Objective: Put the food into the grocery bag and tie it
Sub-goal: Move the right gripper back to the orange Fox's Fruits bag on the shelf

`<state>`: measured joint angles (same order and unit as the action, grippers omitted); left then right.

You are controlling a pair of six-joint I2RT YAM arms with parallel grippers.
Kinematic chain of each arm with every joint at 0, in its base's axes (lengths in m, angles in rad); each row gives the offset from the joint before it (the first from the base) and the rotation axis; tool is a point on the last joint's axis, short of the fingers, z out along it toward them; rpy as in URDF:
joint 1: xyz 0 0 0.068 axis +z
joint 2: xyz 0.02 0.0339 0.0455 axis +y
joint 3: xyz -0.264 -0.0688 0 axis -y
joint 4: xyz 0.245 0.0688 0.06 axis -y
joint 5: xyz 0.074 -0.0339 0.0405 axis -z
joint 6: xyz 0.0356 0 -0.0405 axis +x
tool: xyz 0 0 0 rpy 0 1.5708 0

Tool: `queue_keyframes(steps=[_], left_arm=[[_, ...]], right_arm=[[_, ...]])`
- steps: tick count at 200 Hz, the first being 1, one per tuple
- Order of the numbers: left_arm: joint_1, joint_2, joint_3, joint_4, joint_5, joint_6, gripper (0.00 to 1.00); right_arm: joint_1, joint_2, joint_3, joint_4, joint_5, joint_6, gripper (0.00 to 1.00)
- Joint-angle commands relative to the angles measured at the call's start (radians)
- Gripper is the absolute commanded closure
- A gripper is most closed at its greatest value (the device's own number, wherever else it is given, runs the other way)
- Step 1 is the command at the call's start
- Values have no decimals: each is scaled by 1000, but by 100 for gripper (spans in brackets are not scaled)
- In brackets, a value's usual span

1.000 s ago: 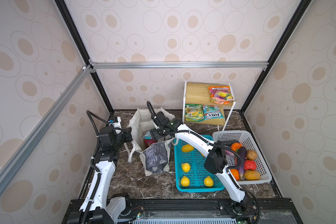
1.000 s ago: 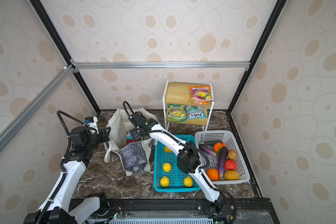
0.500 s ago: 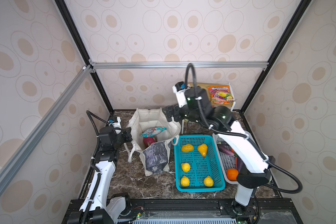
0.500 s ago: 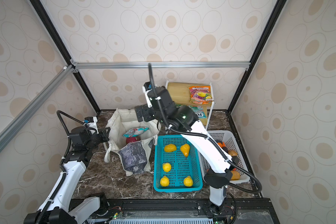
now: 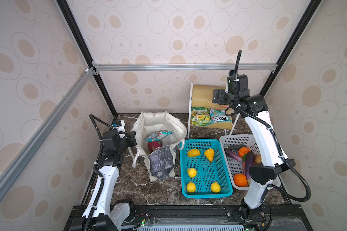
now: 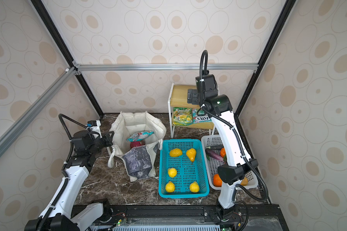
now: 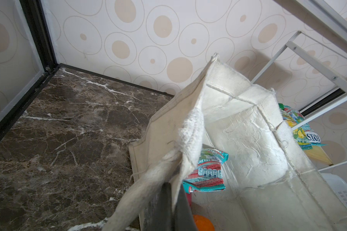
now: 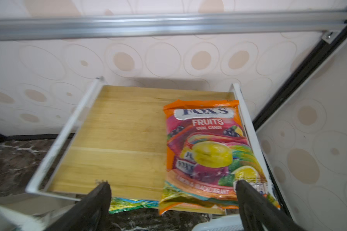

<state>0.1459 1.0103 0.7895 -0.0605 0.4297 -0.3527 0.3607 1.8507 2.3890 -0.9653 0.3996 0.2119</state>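
Scene with the grocery bag [image 5: 158, 124] standing open on the tabletop [image 5: 140, 190], just left of the teal basket [image 5: 205, 195] in both top views. The left hand [image 5: 131, 138] is clenching the bag's rim. In the left wrist view its closed fingers [image 7: 164, 200] are pinching the canvas edge where a strap handle [image 7: 136, 198] is hanging off. A teal packet [image 5: 158, 135] is lying inside the bag, across a pink dragon fruit [image 5: 153, 145]. The right hand [image 8: 172, 188] is hovering, released and with jaws spread wide, over the upper board of the shelf [image 8: 118, 140], where an orange packet [image 8: 206, 148] is lying flat. Two more packets [image 5: 200, 118] are resting on the lower board. The white basket [image 5: 228, 140], beside the teal one, is holding a purple eggplant [image 5: 248, 162] and an orange [image 5: 240, 179]. Yellow fruits [image 5: 191, 172] are lying in the teal basket.
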Motion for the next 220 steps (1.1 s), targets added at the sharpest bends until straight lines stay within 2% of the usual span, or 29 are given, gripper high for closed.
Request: queue_keyframes(steps=[1, 26, 82, 132, 158, 185, 201, 220], left_arm=[[5, -6, 6, 44, 21, -5, 100], [6, -9, 4, 42, 18, -5, 100], [5, -10, 6, 39, 14, -3, 100], [5, -15, 5, 39, 15, -2, 100], [6, -17, 6, 39, 17, -2, 100], [5, -22, 6, 44, 21, -7, 100], [6, -25, 5, 44, 20, -6, 100], [6, -25, 5, 44, 20, -7, 100]], right_arm=[[-11, 1, -29, -26, -21, 0, 2], [-11, 0, -78, 6, -80, 9, 3], [7, 53, -55, 17, -328, 135, 8], [22, 116, 62, 35, -473, 163, 8], [23, 46, 27, 56, -444, 150, 8], [17, -69, -48, 34, -332, 171, 1], [1, -157, -152, 44, -283, 192, 0], [-31, -251, -279, 91, -300, 217, 0]])
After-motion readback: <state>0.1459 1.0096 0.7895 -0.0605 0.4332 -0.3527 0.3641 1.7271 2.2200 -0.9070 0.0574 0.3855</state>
